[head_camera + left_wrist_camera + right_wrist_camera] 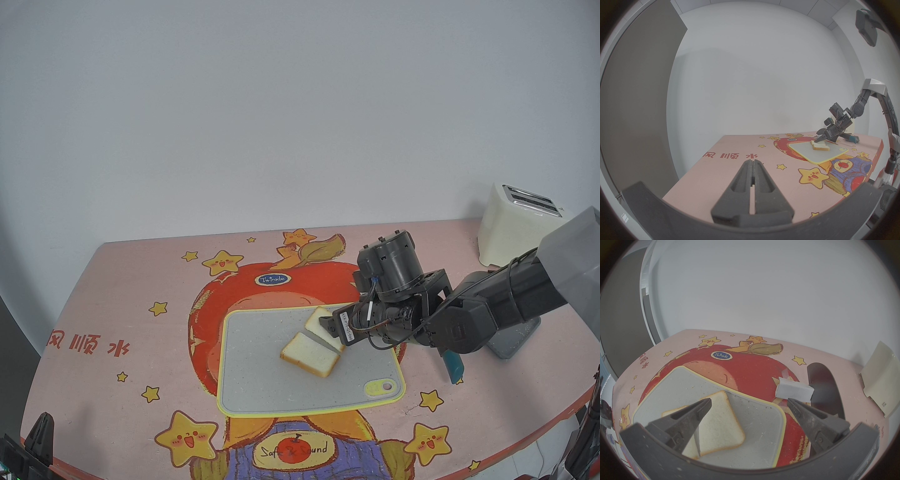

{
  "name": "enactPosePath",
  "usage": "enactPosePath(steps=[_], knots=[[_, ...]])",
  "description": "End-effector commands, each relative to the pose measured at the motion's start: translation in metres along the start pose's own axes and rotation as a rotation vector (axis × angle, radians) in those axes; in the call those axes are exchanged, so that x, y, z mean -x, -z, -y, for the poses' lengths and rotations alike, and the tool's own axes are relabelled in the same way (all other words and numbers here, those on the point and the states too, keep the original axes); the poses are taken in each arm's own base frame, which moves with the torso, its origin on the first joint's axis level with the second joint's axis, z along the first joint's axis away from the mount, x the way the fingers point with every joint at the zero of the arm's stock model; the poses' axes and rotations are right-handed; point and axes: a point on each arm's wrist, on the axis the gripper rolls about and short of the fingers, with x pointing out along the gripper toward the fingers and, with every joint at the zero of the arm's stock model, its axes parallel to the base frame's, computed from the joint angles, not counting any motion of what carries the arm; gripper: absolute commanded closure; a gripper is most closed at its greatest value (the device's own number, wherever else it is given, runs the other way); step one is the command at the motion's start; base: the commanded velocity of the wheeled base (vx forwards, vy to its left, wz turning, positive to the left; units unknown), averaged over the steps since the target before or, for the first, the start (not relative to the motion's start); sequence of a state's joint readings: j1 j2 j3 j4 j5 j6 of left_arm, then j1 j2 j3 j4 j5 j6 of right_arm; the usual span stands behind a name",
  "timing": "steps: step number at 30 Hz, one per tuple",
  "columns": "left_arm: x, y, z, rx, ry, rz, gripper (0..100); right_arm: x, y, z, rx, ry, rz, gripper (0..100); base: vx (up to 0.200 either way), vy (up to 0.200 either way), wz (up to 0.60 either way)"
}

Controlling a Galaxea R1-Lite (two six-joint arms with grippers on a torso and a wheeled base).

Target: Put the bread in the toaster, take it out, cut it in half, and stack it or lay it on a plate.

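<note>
Lower left: the left claw (752, 165) is clenched and empty above the surface (125, 300). Centre: two bread pieces (310, 354) lie side by side on the cutting board (262, 381). Right of centre: the right claw (749, 402) is released, its jaws spread over the right-hand piece. Risk: an off-centre closure may tear the soft bread or drag its neighbour. Far right: toaster (515, 231).

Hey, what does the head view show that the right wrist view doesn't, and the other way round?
Head: the toaster with its top slots, a blue handle right of the board, the board's tab corner. Right wrist: the right gripper from inside, fingers apart, one over the bread, and a small white block past the board. Both: two bread pieces side by side on the board, the apple-print table.
</note>
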State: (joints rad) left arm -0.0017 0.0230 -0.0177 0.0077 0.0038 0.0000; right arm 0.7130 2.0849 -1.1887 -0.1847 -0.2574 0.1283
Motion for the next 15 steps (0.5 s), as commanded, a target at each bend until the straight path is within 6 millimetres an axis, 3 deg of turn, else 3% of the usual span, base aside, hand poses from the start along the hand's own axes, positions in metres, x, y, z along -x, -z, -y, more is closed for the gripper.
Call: enactPosePath(steps=[1, 15], knots=[[-0.0013, 0.0044, 0.0, 0.0, -0.001, -0.018, 100, 0.0, 0.0009, 0.0, 0.0, 0.0, -0.003, 100, 0.0, 0.0, 0.0], [-0.0013, 0.0044, 0.0, 0.001, -0.001, -0.018, 100, 0.0029, 0.0015, -0.0004, -0.011, -0.002, -0.003, 100, 0.0, 0.0, 0.0]])
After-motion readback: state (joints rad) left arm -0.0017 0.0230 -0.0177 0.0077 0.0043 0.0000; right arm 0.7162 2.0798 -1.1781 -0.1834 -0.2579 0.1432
